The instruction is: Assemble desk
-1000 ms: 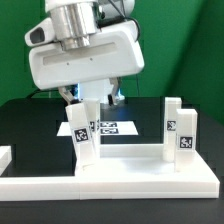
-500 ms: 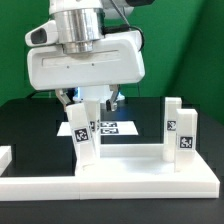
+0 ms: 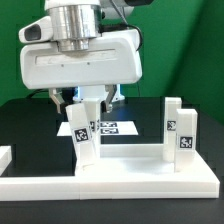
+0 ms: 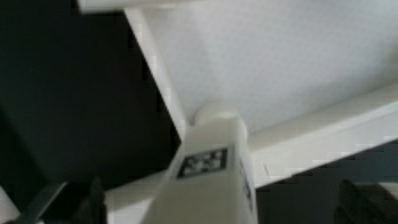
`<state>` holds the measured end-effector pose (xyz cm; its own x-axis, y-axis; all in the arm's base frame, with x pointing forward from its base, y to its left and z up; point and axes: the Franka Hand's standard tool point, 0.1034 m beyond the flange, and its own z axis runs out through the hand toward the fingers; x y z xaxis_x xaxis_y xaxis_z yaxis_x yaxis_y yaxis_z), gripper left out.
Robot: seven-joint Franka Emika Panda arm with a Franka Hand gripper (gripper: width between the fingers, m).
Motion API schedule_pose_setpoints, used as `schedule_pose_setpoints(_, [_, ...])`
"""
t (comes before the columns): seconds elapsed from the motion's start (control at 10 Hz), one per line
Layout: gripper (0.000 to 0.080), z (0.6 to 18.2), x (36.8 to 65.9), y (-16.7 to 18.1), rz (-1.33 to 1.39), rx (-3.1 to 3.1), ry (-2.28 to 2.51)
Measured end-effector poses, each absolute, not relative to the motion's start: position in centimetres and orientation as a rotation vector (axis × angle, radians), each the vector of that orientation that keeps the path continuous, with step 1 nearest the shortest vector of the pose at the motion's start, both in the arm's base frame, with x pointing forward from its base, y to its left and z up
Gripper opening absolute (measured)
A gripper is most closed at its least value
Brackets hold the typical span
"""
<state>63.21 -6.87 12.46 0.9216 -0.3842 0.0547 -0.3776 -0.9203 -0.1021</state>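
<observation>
Presently on record: one white two-finger gripper (image 3: 86, 98) on a broad white housing, hanging over a black table (image 3: 25, 120). Directly beneath the jaws stands a short square white plastic leg (image 3: 83, 132), tilted to one side, bearing a black-and-white square tag on its near face; its top sits between the two fingers (image 3: 72, 98), though whether the pads press it or merely flank it cannot be told from either view. That leg rises from the wide flat white desk top with raised rim (image 3: 130, 176), which lies under and in front of the jaws. A second, upright white tagged leg (image 3: 181, 130) stands on the same top, well off to the exterior view's right of the jaws. Behind the jaws, flat on the table, lies the marker board (image 3: 112, 127), partly hidden by the held-under leg. The wrist view shows the tagged leg (image 4: 205, 160) blurred and close, with the white top's surface (image 4: 267, 60) beyond it and black table alongside.
</observation>
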Motion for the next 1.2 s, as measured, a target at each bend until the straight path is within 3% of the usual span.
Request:
schedule_pose_setpoints(0.4, [0.0649, 12.34, 64.19, -6.81, -0.127, -2.992, 0.63])
schedule_pose_setpoints(0.5, [0.0526, 12.31, 64.18, -6.81, -0.125, -2.988, 0.648])
schedule_pose_setpoints(0.6, [0.0526, 12.3, 64.18, -6.82, -0.125, -2.988, 0.648])
schedule_pose_setpoints(0.8, [0.0288, 12.28, 64.19, -6.78, -0.115, -2.921, 0.874])
schedule_pose_setpoints(1.2, [0.0288, 12.13, 64.28, -6.99, -0.093, -2.733, 1.321])
